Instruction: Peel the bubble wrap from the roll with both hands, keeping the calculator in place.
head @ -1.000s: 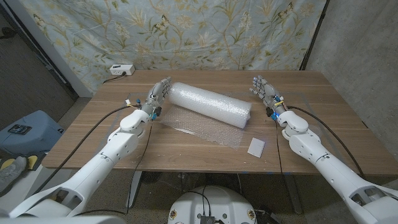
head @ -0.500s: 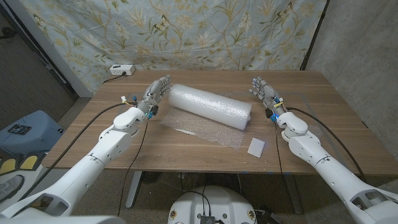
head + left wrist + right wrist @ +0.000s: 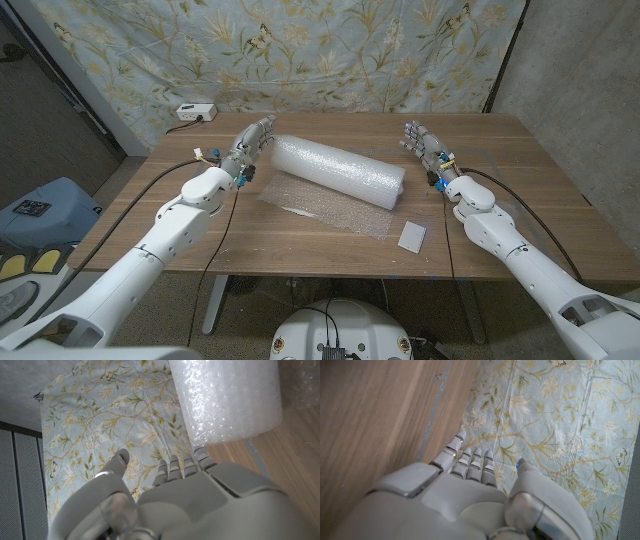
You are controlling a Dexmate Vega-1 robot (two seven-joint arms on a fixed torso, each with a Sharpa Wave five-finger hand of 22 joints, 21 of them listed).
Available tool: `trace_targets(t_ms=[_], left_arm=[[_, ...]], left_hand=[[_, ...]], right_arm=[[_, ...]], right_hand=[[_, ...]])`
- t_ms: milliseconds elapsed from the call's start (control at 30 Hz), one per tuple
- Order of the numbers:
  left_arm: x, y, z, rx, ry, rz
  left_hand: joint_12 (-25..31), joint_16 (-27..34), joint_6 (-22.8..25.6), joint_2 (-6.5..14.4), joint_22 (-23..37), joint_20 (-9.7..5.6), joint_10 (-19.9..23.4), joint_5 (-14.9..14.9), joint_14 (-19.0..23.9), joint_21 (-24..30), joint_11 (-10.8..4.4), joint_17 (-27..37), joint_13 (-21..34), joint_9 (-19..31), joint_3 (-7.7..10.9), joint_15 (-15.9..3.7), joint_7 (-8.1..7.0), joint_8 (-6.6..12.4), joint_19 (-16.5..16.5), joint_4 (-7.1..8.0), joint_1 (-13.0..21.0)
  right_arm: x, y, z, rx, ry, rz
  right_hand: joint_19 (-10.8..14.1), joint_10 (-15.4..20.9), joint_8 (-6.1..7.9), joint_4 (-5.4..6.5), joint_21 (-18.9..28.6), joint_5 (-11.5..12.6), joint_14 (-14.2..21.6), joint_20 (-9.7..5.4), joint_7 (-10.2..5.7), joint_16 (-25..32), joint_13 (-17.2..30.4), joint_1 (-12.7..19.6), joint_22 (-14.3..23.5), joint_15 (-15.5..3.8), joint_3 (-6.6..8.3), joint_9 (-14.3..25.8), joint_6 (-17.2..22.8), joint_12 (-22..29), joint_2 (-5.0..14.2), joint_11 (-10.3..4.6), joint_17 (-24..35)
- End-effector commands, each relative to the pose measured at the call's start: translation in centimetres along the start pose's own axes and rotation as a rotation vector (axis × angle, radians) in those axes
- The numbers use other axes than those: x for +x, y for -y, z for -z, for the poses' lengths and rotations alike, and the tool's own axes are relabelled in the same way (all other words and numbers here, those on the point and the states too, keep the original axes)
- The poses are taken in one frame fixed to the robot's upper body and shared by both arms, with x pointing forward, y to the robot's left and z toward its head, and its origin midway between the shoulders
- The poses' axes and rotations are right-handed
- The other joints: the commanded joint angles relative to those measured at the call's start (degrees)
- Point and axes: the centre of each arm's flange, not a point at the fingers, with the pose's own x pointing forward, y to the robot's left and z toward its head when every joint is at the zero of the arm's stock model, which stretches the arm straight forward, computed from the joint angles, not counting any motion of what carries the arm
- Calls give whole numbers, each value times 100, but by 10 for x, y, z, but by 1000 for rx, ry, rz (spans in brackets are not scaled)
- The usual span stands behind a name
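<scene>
Desk: wooden desk (image 3: 520, 190), plank grain running left to right in the head view; bare wood at the right side and along the near edge.
Room: floral cloth backdrop (image 3: 330, 50) hangs behind the desk, pale blue with leaf and butterfly print. A white power strip (image 3: 194, 111) sits at the desk's 11 o'clock corner. A blue bin (image 3: 40, 210) stands on the floor off the desk's 9 o'clock side.
Bubble wrap roll (image 3: 338, 168): lies on its side near the desk centre, long axis running from 10 o'clock to 3 o'clock. A loose sheet (image 3: 325, 205) is already unrolled from it toward 6 o'clock and lies flat on the wood.
Calculator (image 3: 412, 236): small pale flat rectangle at about 5 o'clock from the roll, just off the corner of the loose sheet.
Left hand (image 3: 252, 150): at the roll's 9 o'clock end, fingers (image 3: 172, 467) extended and slightly apart, grasping nothing. In the left wrist view the roll's end sits just beyond the fingertips; whether they touch it cannot be told.
Right hand (image 3: 425, 147): beside the roll's 3 o'clock end, apart from it, fingers (image 3: 470, 460) straight and released, holding nothing.
Hidden: the backs of both hands face away from the wrist cameras. The roll's far side is out of sight in the head view. The roll is cut off at the edge of the left wrist view.
</scene>
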Motion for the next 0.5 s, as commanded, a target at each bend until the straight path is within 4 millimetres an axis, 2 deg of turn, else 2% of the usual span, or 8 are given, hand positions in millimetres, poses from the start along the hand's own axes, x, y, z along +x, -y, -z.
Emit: trace_targets(t_ms=[33, 267, 500], left_arm=[[23, 17, -20, 57, 3, 68], [33, 27, -34, 96, 7, 105], [25, 30, -40, 116, -3, 95]], left_hand=[[8, 22, 68, -3, 28, 25, 46, 38, 39, -25, -22, 19, -1, 19, 0, 4, 14, 32, 57, -62, 93], [12, 23, 103, -11, 29, 12, 68, 49, 66, -39, -16, 20, 0, 20, -1, -7, 6, 38, 78, -110, 119], [19, 26, 132, -24, 31, 16, 100, 56, 96, -51, 2, 22, 0, 21, -9, -11, 4, 41, 107, -152, 139]], right_arm=[[4, 19, -3, 2, 6, 3], [0, 28, 0, 15, 8, 15], [-2, 31, 3, 24, 1, 16]], right_hand=[[39, 52, -26, -26, 37, 6, 32, -107, 15, 58, 17, 84, 31, -13, 58, 15, 49, -14, -4, 31, 13], [37, 49, -32, -65, 37, 1, 30, -108, 13, 62, 18, 117, 31, -17, 83, 16, 54, -20, 7, 34, 8], [35, 41, -37, -90, 37, -4, 19, -110, 17, 62, 18, 134, 31, -13, 96, 16, 54, -27, 12, 41, 7]])
